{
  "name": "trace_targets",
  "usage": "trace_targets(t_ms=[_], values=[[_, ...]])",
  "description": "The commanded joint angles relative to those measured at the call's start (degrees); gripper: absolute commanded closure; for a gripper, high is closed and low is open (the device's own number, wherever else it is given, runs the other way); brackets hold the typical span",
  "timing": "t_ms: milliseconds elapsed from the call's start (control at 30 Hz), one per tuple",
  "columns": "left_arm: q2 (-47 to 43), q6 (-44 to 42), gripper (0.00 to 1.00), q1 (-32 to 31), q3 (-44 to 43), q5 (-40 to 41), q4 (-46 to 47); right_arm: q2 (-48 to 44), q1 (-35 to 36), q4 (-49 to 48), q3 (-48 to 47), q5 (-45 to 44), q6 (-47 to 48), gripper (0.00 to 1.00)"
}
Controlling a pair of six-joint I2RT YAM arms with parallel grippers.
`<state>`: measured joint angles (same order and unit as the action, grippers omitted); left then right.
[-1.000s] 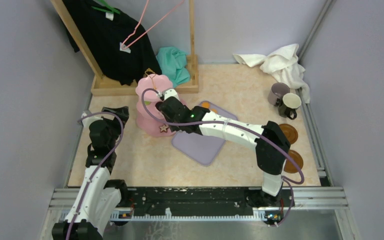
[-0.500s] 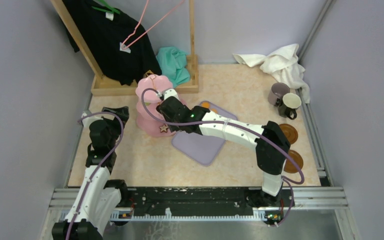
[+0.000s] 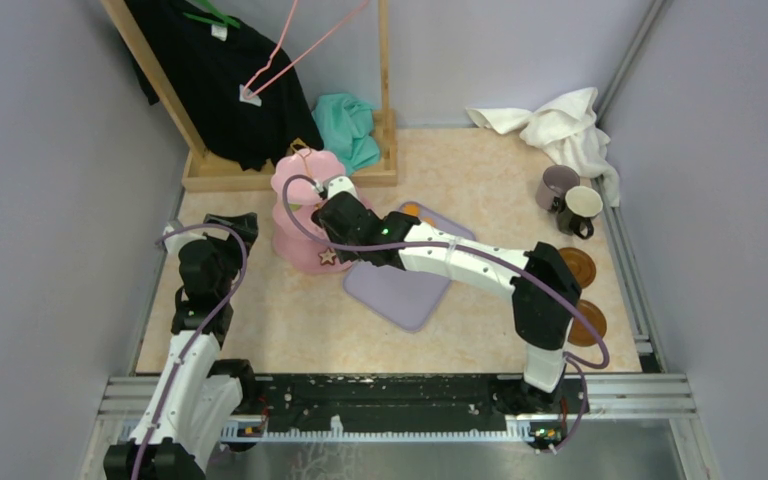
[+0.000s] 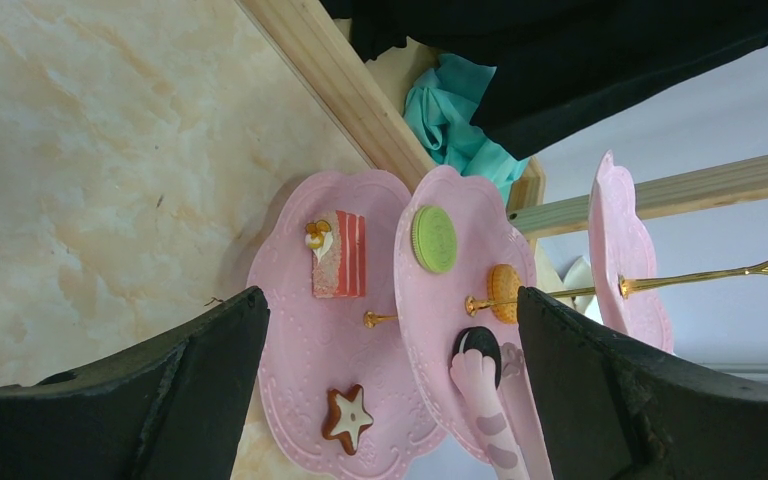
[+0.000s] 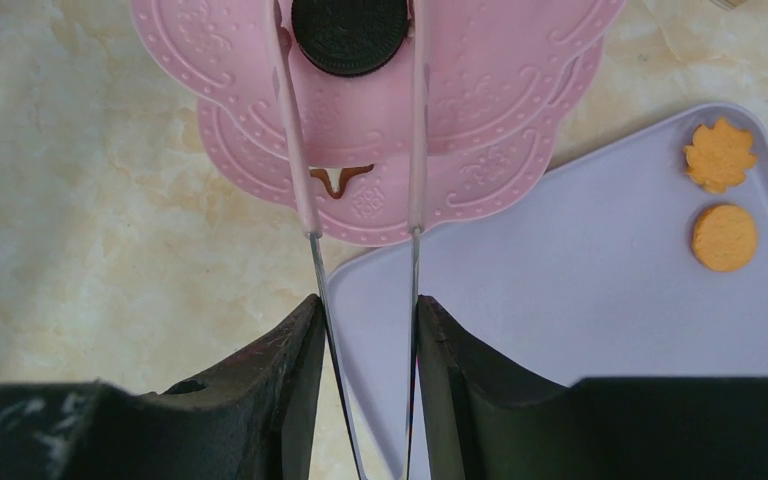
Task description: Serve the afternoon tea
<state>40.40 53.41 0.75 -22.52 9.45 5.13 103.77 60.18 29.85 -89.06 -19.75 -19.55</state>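
Nearest, on the right, two brown saucers (image 3: 577,266) are seen lying apart. The left gripper (image 4: 390,300) is held spread wide, empty, facing the pink stand (image 4: 305,370). On the lilac tray (image 5: 580,300) two orange sweets (image 5: 724,237) are left. The right gripper (image 5: 365,310) is pinched narrow on the pink tongs (image 5: 415,120), whose tips flank the black round (image 5: 350,30) on the middle tier (whether it is gripped cannot be told). A green round (image 4: 434,238) is set beside it, a brown star (image 4: 348,416) below. Behind the saucers, the mugs (image 3: 570,200) are stood together.

Probably a robot lab cell, plain lilac walls (image 3: 50,150), aluminium rail (image 3: 640,385), staged wooden clothes rack (image 3: 222,181)
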Motion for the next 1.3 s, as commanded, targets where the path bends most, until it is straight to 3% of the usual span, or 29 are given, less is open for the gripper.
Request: trace_targets(t_ms=[0, 1267], values=[[0.11, 0.31, 0.02, 0.34, -0.02, 0.04, 1.51, -3.66, -0.07, -2.42, -2.25, -0.16, 0.23, 0.62], [0.64, 0.01, 0.02, 0.34, -0.56, 0.10, 1.61, -8.51, 0.31, -4.17, 1.19, -0.39, 0.59, 0.63]])
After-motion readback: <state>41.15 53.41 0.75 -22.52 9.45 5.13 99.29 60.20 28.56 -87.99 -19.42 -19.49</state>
